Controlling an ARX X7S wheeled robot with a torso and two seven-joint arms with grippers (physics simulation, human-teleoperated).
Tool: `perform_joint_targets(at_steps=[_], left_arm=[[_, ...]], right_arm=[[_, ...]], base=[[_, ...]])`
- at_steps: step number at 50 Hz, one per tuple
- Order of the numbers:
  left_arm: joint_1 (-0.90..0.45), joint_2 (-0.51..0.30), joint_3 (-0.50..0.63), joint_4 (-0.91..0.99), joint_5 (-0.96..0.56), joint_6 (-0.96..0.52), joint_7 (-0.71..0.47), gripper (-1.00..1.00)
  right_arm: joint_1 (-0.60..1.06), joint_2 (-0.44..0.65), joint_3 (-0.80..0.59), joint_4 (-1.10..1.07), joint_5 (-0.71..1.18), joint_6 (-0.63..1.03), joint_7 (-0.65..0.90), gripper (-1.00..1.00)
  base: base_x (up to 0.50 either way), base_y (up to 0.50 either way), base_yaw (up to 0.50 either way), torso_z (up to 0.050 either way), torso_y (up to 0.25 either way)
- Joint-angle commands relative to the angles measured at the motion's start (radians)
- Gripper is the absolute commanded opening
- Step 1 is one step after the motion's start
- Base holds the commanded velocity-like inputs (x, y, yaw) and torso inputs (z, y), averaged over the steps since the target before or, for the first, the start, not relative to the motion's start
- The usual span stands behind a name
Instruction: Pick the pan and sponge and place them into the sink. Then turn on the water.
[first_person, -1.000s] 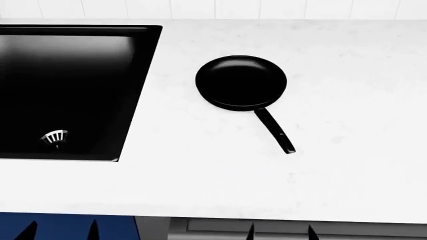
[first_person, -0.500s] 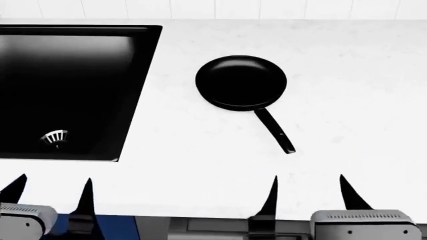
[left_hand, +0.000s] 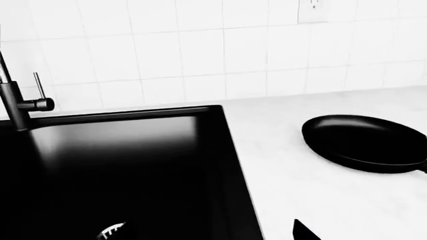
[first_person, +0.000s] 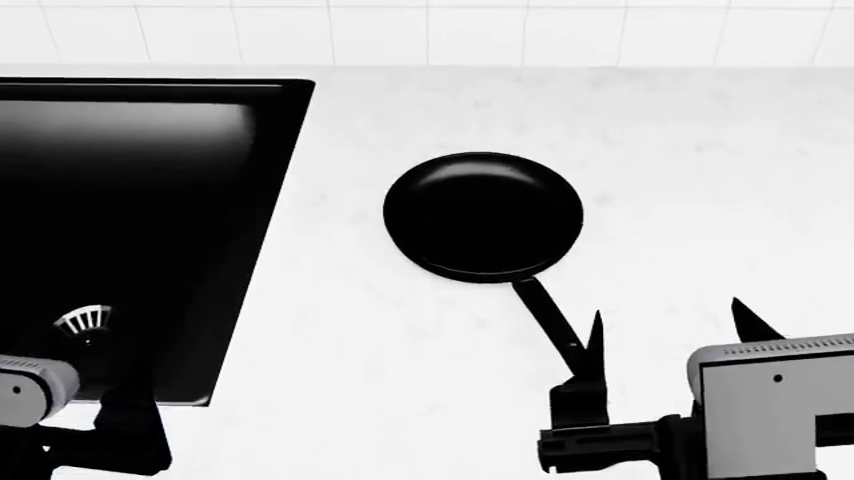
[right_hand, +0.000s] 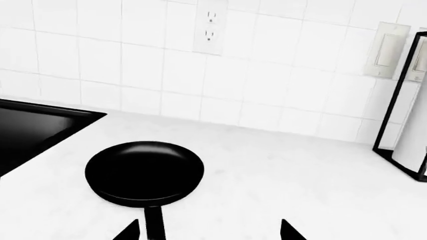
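Head view, items before you: one white counter (first_person: 334, 330), tiled wall along its far edge; one sink (first_person: 200, 240), matte black, set into the counter's left part, its basin running out past the left of the picture, a round metal strainer drain (first_person: 83, 320) low in its near left area. One pan (first_person: 483, 215), glossy black, round and shallow, flat on the counter to the right of the sink's right rim and well apart from it, about midway between the far and near edges; its short handle (first_person: 545, 318) points toward the near edge and slightly right. Your right gripper (first_person: 663, 330) sits at the near right, two pointed black fingers spread wide with nothing between them; the left-hand finger (first_person: 594, 335) stands just beside the handle's end, and you cannot tell from here whether they touch. Your left gripper (first_person: 80, 420) shows only as a pale housing and dark mount at the near left corner, over the sink's near rim; its fingers are not clear, so you cannot tell its opening. Left wrist view: sink basin, a black faucet (left_hand: 17, 102) at its far rim, the pan on the counter beyond the right rim, one dark fingertip (left_hand: 303, 231) at the picture's edge. Right wrist view: pan left of centre, handle running between the two spread fingertips (right_hand: 127, 231); a wall outlet (right_hand: 210, 26) on the tiles behind, a black-framed stand (right_hand: 400, 100) at the counter's far right.
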Motion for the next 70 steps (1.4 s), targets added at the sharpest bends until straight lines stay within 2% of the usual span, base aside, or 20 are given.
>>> perform_joint_targets(at_steps=[1, 10, 22, 33, 37, 44, 52, 60, 70], left_arm=[[0.03, -0.015, -0.024, 0.006, -0.017, -0.009, 0.0, 1.0], [0.033, -0.012, -0.013, -0.015, -0.009, 0.009, 0.005, 1.0], [0.043, -0.023, -0.021, -0.012, -0.012, 0.017, 0.006, 1.0], [0.052, -0.025, -0.021, -0.02, -0.015, 0.028, 0.009, 1.0], [0.058, -0.024, -0.024, -0.022, -0.017, 0.031, 0.007, 1.0], [0.056, -0.018, -0.014, -0.03, -0.013, 0.036, 0.004, 1.0], [0.047, -0.029, -0.021, -0.022, -0.023, 0.019, 0.002, 1.0], [0.048, -0.039, -0.017, -0.023, -0.021, 0.018, 0.003, 1.0], [0.073, -0.052, -0.029, -0.02, -0.029, 0.031, 0.013, 1.0]], right_arm=[[-0.002, 0.017, 0.013, -0.003, 0.033, 0.044, -0.008, 1.0], [-0.025, 0.011, 0.008, 0.003, 0.032, 0.026, -0.011, 1.0], [0.007, 0.032, -0.014, -0.018, 0.086, 0.117, -0.024, 1.0], [0.132, 0.063, 0.016, -0.056, 0.33, 0.413, -0.053, 1.0], [0.181, 0.086, -0.014, -0.026, 0.398, 0.524, -0.077, 1.0], [0.231, 0.109, -0.068, 0.035, 0.375, 0.536, -0.094, 1.0], [0.336, 0.125, -0.208, 0.181, 0.33, 0.515, -0.198, 1.0], [0.411, 0.095, -0.248, 0.281, 0.324, 0.563, -0.197, 1.0], [0.477, 0.056, -0.206, 0.354, 0.377, 0.644, -0.184, 1.0]], base=[[0.5, 0.0, 0.0, 0.0, 0.0], [0.5, 0.0, 0.0, 0.0, 0.0], [0.3, 0.0, 0.0, 0.0, 0.001], [0.0, 0.0, 0.0, 0.0, 0.0], [0.0, 0.0, 0.0, 0.0, 0.0], [0.0, 0.0, 0.0, 0.0, 0.0], [0.0, 0.0, 0.0, 0.0, 0.0], [0.0, 0.0, 0.0, 0.0, 0.0], [0.0, 0.0, 0.0, 0.0, 0.0]])
